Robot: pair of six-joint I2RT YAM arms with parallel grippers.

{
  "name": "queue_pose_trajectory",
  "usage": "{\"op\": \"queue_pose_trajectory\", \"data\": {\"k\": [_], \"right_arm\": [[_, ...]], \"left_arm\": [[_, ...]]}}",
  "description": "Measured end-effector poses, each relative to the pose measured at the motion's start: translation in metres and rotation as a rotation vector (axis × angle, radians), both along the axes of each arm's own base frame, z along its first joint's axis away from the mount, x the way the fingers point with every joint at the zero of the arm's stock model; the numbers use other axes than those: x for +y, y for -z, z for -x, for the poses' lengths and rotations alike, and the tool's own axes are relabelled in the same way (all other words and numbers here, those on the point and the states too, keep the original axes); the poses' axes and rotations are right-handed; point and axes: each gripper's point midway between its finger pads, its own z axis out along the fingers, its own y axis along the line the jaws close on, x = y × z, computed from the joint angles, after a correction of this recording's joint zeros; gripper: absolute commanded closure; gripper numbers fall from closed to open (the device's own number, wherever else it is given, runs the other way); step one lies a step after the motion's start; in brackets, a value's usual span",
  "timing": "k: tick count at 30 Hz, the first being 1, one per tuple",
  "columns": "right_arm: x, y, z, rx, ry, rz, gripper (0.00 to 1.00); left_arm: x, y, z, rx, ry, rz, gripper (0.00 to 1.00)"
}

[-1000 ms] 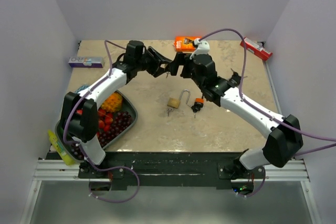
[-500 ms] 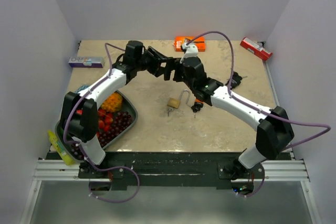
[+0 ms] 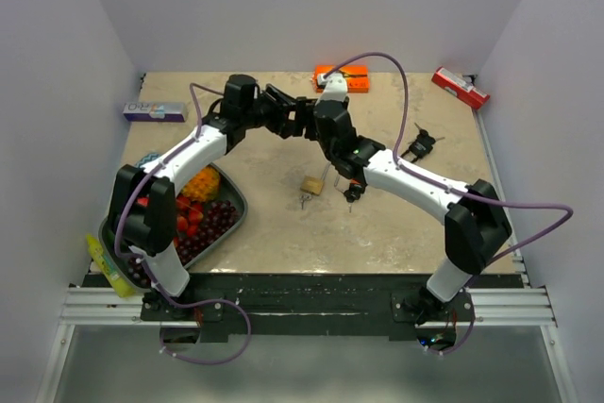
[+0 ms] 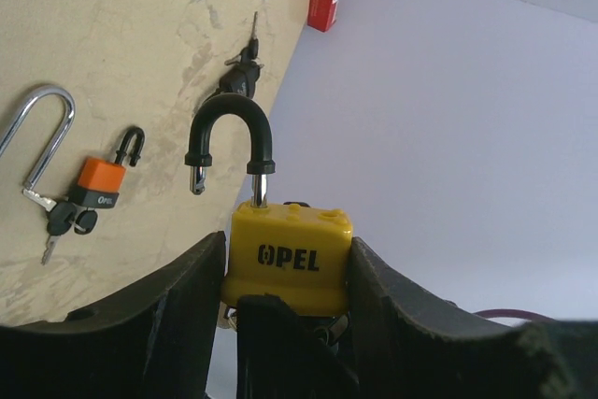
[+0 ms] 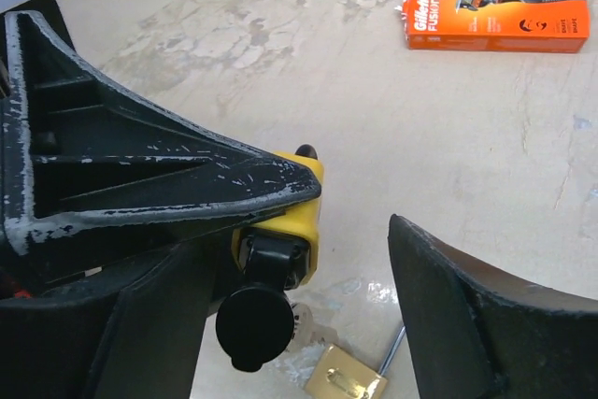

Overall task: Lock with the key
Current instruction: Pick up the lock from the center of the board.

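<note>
The left claw grips the yellow lock by its sides, in the upper middle of the overhead picture. The lock's black loop is not clicked in. The right claw has slid closer to it since a second ago. Its fingers are spread wide, one on each side of the black key under the lock. I cannot tell if they touch it. A brass lock and an orange lock lie just below. Plain table top stretches toward the bottom edge.
</note>
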Motion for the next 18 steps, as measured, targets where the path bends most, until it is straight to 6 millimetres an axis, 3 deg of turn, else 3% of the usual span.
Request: {"op": "queue_pose_trajectory", "data": {"k": [3,5,7,8,13,18], "right_arm": [[0.000,0.005,-0.002,0.001,0.006,0.015,0.53],[0.003,0.005,-0.002,-0.001,-0.003,0.007,0.78],[0.005,0.002,-0.001,-0.009,-0.007,0.006,0.98],[0.005,0.001,-0.001,-0.010,-0.006,0.004,1.00],[0.005,0.000,0.004,0.002,-0.025,0.003,1.00],[-0.003,-0.016,0.017,0.009,-0.062,-0.007,1.00]], "left_arm": [[-0.001,0.001,0.001,0.012,0.003,0.015,1.00],[-0.002,-0.001,0.001,0.011,0.003,0.023,0.99],[-0.003,-0.003,0.002,0.005,0.009,0.031,0.88],[-0.003,-0.003,0.002,0.006,0.010,0.036,0.69],[-0.004,-0.002,0.005,-0.019,0.032,0.062,0.03],[0.016,0.003,0.006,-0.069,0.039,0.020,0.01]]}}
